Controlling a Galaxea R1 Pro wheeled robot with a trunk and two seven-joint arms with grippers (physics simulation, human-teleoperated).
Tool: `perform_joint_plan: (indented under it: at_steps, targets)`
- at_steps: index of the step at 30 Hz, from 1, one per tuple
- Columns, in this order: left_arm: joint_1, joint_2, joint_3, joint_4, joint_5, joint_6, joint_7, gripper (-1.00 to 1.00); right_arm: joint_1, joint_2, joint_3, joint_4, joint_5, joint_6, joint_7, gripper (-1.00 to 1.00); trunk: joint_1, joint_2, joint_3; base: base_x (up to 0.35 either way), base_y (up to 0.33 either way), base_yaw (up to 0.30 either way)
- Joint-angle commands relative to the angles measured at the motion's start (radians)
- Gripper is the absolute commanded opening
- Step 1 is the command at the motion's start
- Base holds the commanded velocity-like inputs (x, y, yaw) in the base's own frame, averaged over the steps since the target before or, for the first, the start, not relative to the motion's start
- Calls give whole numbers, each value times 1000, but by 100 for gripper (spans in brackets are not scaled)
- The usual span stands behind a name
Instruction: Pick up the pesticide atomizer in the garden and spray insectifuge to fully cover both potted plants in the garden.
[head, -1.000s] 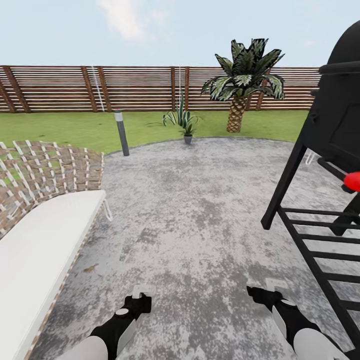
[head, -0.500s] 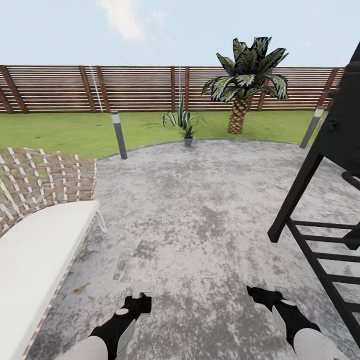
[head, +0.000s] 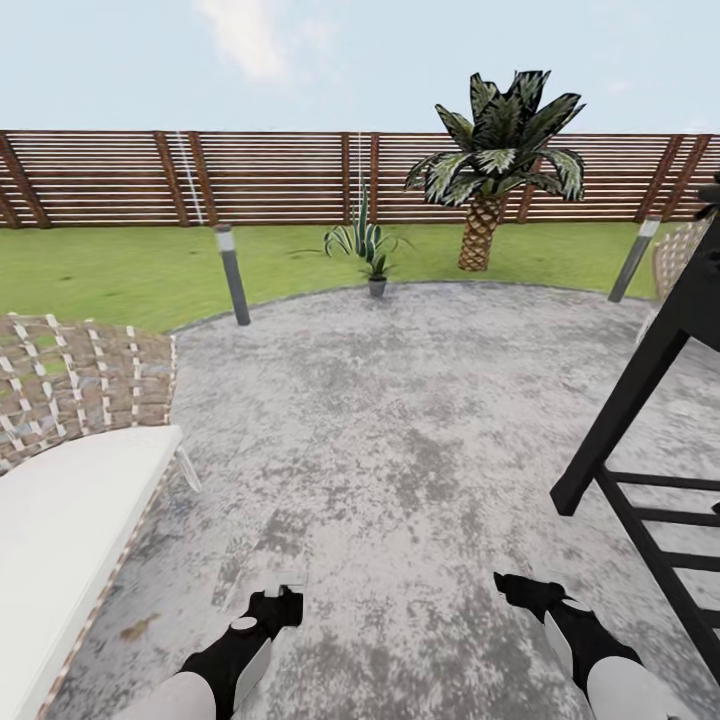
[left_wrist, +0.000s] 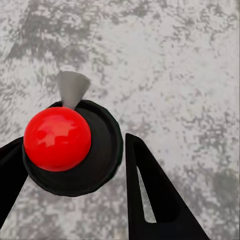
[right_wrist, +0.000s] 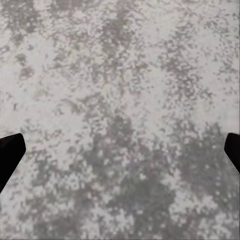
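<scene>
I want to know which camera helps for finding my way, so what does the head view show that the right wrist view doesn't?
Head view alone: the wooden fence, the lawn, a palm, a small striped plant in a pot, two short post lamps, a woven chair with a white cushion, a black metal frame, and both arms with the left gripper and right gripper.

Right wrist view alone: nothing extra, just close-up dark fingertips at its edges.

Both: the mottled grey paving.

Open grey paved patch (head: 400, 420) lying bare ahead, flanked at the left by a woven lounger with white cushion (head: 70, 500), hemmed at the right by a black slatted frame (head: 650, 450), bounded far off by bollard lights (head: 232, 274), agave (head: 368, 245), palm (head: 495, 160), wooden fence (head: 270, 178).
</scene>
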Motion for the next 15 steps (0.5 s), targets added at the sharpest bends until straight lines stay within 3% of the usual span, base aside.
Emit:
perform_joint_plan:
  at_steps: [1, 15]
  targets:
    - [-1, 0, 3, 1, -7, -4, 2, -100, -1, 1, -8, -1, 8, 2, 7, 100, 0, 0, -1, 339, 0, 0]
    - [-1, -1, 3, 1, -7, -4, 2, -100, -1, 1, -8, -1, 8, 2, 8, 100, 0, 0, -1, 339, 0, 0]
